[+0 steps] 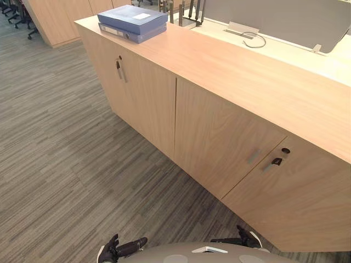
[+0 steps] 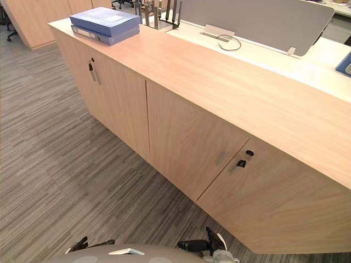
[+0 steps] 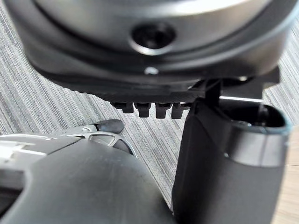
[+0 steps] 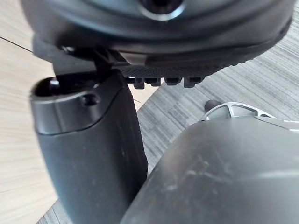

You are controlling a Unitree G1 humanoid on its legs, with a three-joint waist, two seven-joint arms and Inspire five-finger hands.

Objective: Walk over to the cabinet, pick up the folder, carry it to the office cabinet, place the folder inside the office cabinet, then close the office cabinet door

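- A long, low wooden cabinet [image 1: 219, 126] runs from the far left to the near right, and every door front in sight on it is shut
- The blue folder [image 1: 133, 16] lies flat on the cabinet's top at its far left end, with a white label on its cover and no hand touching it
- It rests on a second folder [image 1: 137, 35], also blue, lying flat with its spine turned towards the cabinet's front
- The left hand [image 1: 112, 251] hangs low in front of the cabinet, over the carpet and well apart from the folder; its fingers [image 3: 149, 108] are relaxed and loosely straight, and it holds nothing
- The right hand [image 1: 247, 239] hangs low near the cabinet's right door, just clear of the wood; its fingers [image 4: 163, 81] are likewise relaxed and it is empty
- A key [image 1: 119, 64] sits in the lock of the cabinet's left door, below the folders
- Another key [image 1: 276, 161] sits in the right door, with a slim handle [image 1: 253, 156] on the middle door just beside it
- Grey striped carpet [image 1: 55, 164] covers the floor in front of the cabinet
- Behind the cabinet stands a white counter [image 1: 285, 46] with a looped cable [image 1: 253, 38] on it and a grey screen [image 1: 274, 19] rising at its back
- A dark metal rack [image 1: 189, 13] stands behind the cabinet, just past the folders
- Office chairs [image 1: 16, 13] stand far off beyond the cabinet's left end
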